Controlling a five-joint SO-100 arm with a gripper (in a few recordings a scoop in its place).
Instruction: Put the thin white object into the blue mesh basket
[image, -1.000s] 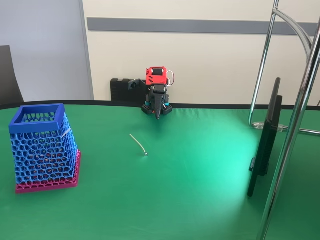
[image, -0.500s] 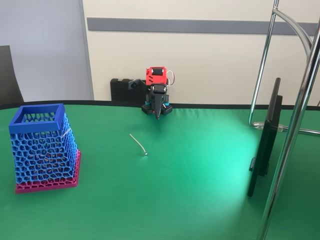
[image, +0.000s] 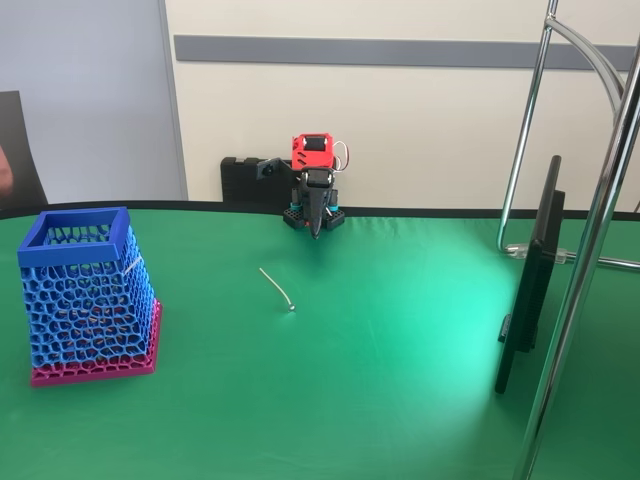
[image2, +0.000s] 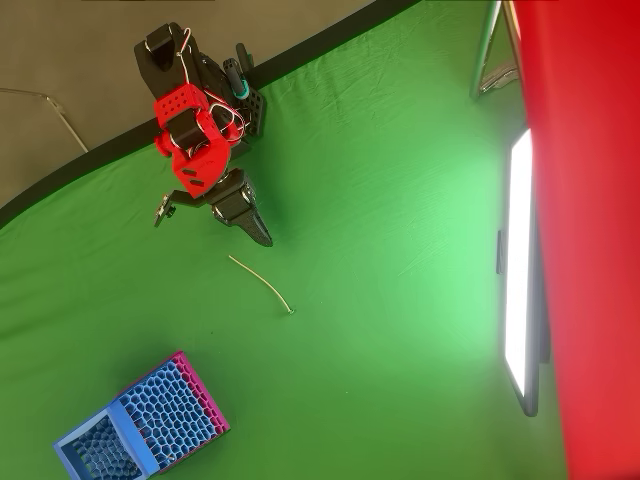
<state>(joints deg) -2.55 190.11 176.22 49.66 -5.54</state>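
Thin white object (image: 276, 288) lies on green tabletop (image: 400, 380), apart from and nearer camera than end effector (image: 316, 232), fingers pressed together. Blue mesh basket (image: 85, 290) far left; its interior unclear.

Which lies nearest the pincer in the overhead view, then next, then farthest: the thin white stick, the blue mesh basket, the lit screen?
1. Thin white stick, just below the pincer on the green cloth.
2. Blue mesh basket, lower left corner.
3. Lit screen, at the right edge.

The fixed view faces the arm (image: 313, 195) across the tabletop (image: 380, 340); the overhead view looks straight down on both.
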